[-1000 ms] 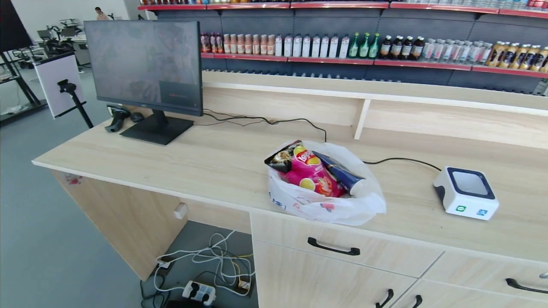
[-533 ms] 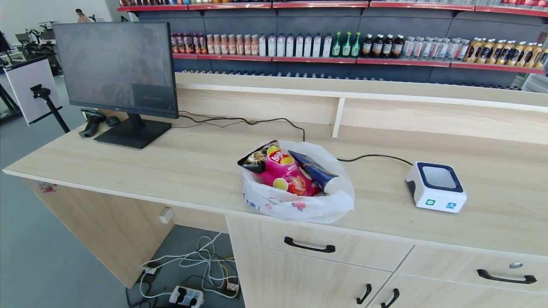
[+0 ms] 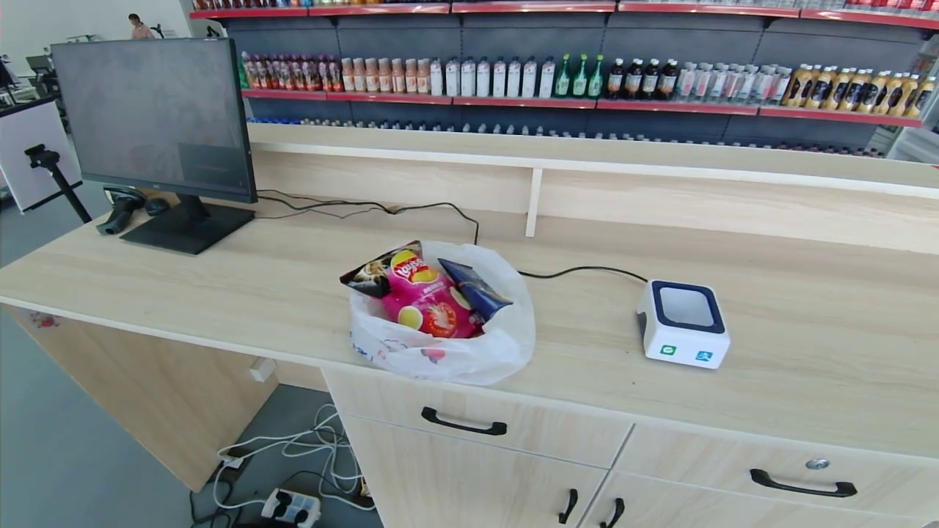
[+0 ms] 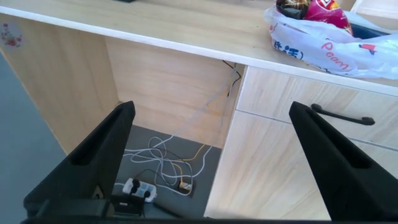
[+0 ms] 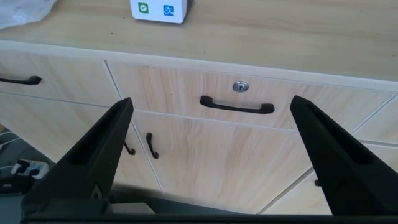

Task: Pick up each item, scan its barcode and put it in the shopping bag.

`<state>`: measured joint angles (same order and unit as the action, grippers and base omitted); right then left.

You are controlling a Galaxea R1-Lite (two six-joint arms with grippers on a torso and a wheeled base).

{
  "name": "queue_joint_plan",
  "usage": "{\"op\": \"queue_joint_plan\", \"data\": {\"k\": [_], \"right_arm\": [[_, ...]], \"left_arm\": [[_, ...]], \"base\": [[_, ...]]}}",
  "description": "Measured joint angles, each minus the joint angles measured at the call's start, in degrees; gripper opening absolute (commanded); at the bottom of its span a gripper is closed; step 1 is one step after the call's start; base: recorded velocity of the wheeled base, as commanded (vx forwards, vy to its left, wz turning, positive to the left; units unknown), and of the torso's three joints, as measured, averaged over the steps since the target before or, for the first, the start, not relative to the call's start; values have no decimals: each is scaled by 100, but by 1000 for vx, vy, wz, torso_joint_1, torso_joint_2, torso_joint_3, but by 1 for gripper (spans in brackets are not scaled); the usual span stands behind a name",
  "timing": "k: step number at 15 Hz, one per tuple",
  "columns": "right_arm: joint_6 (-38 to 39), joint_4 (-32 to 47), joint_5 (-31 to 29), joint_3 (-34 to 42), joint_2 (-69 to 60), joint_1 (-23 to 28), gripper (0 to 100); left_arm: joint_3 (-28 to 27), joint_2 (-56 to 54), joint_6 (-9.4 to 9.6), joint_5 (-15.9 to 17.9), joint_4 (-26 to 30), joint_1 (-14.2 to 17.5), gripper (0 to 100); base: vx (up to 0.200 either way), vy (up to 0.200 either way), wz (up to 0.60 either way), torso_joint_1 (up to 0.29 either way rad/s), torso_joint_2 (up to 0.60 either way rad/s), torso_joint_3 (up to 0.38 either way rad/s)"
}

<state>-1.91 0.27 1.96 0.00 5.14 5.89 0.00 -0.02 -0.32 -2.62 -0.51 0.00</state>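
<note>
A white plastic shopping bag stands near the counter's front edge, holding a pink chip bag, a dark snack pack and a dark blue package. The white barcode scanner sits to the bag's right, its cable running back. My left gripper hangs open above counter height, in front of the cabinet. My right gripper is open too, above counter height, in front of the counter. Both hold nothing.
A monitor stands at the counter's left end, with a handheld scanner beside it. Drawers with black handles front the counter. Cables and a power strip lie on the floor beneath. Bottle shelves line the back.
The whole head picture has shifted left, so the camera has turned to the right. The bag, its contents and the scanner keep their places on the counter.
</note>
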Motion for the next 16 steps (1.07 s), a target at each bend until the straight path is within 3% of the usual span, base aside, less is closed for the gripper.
{"op": "queue_joint_plan", "data": {"k": [3, 6, 8, 12, 16], "right_arm": [[13, -2, -2, 0, 0, -2, 100], [72, -6, -7, 0, 2, -5, 100], [41, -6, -5, -2, 0, 1, 100], [83, -2, -2, 0, 4, 6, 100], [88, -5, -2, 0, 4, 12, 100]], "left_arm": [[0, 0, -4, 0, 5, 0, 100], [0, 0, -1, 0, -2, 2, 100], [0, 0, -4, 0, 2, -5, 100], [0, 0, -11, -6, 0, -5, 100], [0, 0, -17, -2, -6, -5, 100]], "base": [[-200, 0, 0, 10, 4, 2], [-200, 0, -600, -2, 6, -2], [-200, -200, 0, -10, -10, 2], [0, 0, 0, 0, 0, 0], [0, 0, -600, -2, -4, 5]]}}
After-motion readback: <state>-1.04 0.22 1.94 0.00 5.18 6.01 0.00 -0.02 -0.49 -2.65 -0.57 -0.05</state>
